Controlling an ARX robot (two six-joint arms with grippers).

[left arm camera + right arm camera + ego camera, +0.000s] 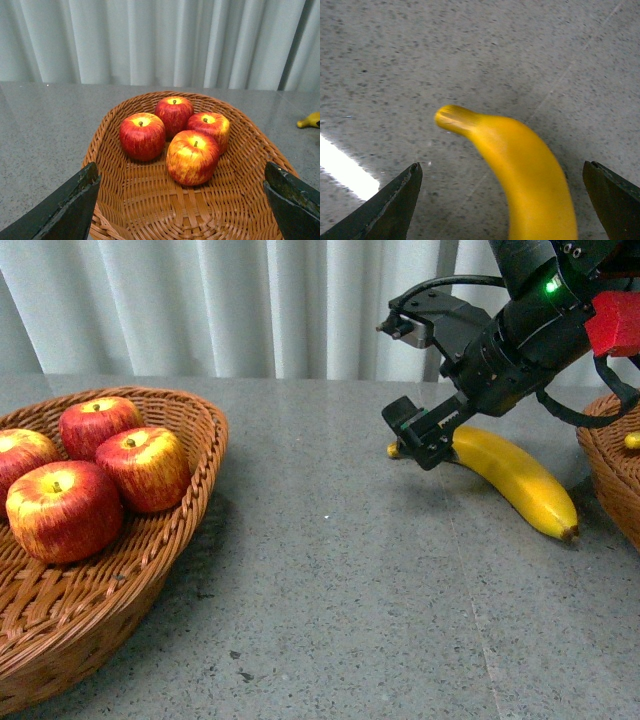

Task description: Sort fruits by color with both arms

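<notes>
Banana point(520, 480) lies flat on the grey stone table point(330, 580), directly under the right gripper point(420, 390) and partly between its spread fingers; its stem end pokes out just past the lower finger, its brown tip points away toward the right basket point(612, 475). In the right wrist view the banana point(525, 170) runs up the middle of the gap, both fingertips well clear of it on either side. Right jaws: wide, holding nothing.

Handling judgement: glossy, plastic-looking skin, so likely light, rigid and slippery. Curved body may roll or pivot if pinched near an end. Best hold looks to be across the thick middle, jaws square to the long axis. Not fragile.

Right arm pose: reaches in from the upper right, forearm sloping down toward the table, wrist pitched so the fingers aim down and forward over the stem half of the fruit. Green light lit on the arm.

Left gripper point(182, 200): fingers spread wide, empty, hanging above the near rim of the left basket point(240, 125). Four red apples point(142, 136) sit grouped inside that basket, ahead of the left fingertips. Something yellow shows in the right basket, too little visible to identify.
</notes>
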